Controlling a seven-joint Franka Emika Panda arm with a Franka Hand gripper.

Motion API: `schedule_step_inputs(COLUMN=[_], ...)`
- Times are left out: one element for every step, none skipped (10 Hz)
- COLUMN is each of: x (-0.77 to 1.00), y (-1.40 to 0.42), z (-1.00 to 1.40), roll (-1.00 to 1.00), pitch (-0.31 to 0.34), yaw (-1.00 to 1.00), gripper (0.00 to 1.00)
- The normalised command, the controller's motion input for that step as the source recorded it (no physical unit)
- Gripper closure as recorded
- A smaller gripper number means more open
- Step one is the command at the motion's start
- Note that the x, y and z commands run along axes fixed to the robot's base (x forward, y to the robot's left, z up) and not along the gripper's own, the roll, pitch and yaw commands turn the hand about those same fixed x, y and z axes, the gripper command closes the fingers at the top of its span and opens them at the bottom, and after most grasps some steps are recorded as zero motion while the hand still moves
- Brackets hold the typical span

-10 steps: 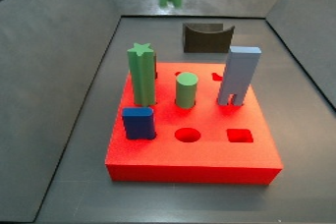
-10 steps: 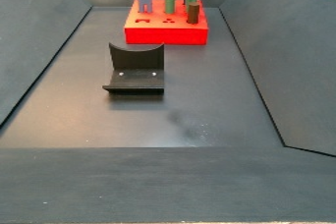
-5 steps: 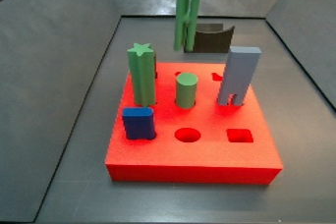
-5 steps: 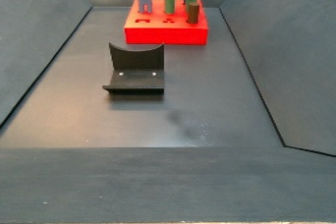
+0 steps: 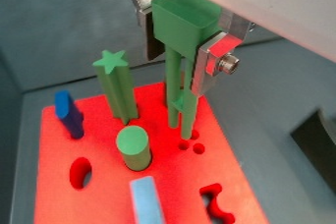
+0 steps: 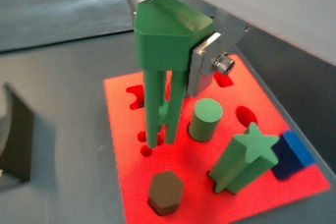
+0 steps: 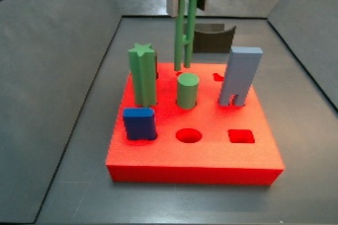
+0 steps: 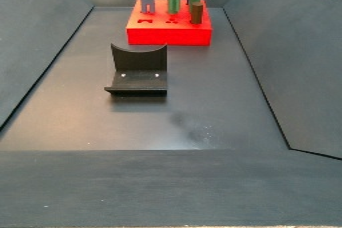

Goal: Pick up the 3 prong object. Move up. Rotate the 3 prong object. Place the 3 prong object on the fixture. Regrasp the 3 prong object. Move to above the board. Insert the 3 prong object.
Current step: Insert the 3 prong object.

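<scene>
While the gripper (image 5: pixel 197 41) hangs over the far part of the board (image 7: pixel 199 165), its silver plates are clamped on the block-like top of the 3 prong object (image 5: pixel 182 66), which stands upright with its slim legs reaching down to the red face. In both wrist views the leg tips sit at, or just above, a cluster of small holes (image 6: pixel 151 145); whether they have entered cannot be told. The step in hand looks like the insertion, late in the task, and doing it well seems to call for keeping the piece truly vertical, matching each leg to its own hole, and lowering gently so a slightly offset leg does not catch on the red face and bend. In a wrist view the green round cylinder (image 5: pixel 133 148) stands just beside the legs and the green star-topped post (image 5: pixel 116 85) stands near, so sideways correction has little room toward them; a straight descent appears safest. In a side view the grey-blue block (image 7: pixel 240 75) rises near the piece on its other flank, and a dark blue block (image 7: pixel 138 123) sits at the nearer corner, well apart. The fixture (image 8: pixel 136 69) stands alone on the dark floor, well away from the board, and open floor lies all around inside the sloping walls.
</scene>
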Motion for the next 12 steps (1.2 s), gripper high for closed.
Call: schedule_step_inputs(x=[0.13,0.13,0.23,0.3,0.28,0.21,0.05,0.0,0.0,0.02,0.05,0.03], y=[0.05,0.05,0.06,0.05,0.05,0.12,0.15,0.1,0.0,0.0,-0.01,0.0], z=[-0.12,-0.23,-0.23,-0.22,-0.18,-0.09,0.0,-0.1,-0.18,-0.18,-0.18,-0.2], roll=[0.13,0.08,0.02,0.05,0.07,0.06,0.04,0.07,0.07,0.06,0.0,0.0], pitch=[0.049,0.0,-0.009,0.0,0.0,0.02,0.079,0.026,0.0,0.0,0.0,0.0], yaw=[0.89,0.89,0.81,0.78,0.79,0.73,0.7,0.85,0.87,0.43,0.18,0.15], gripper=[1.0,1.0,1.0,1.0,1.0,1.0,1.0,1.0,1.0,1.0,1.0,1.0])
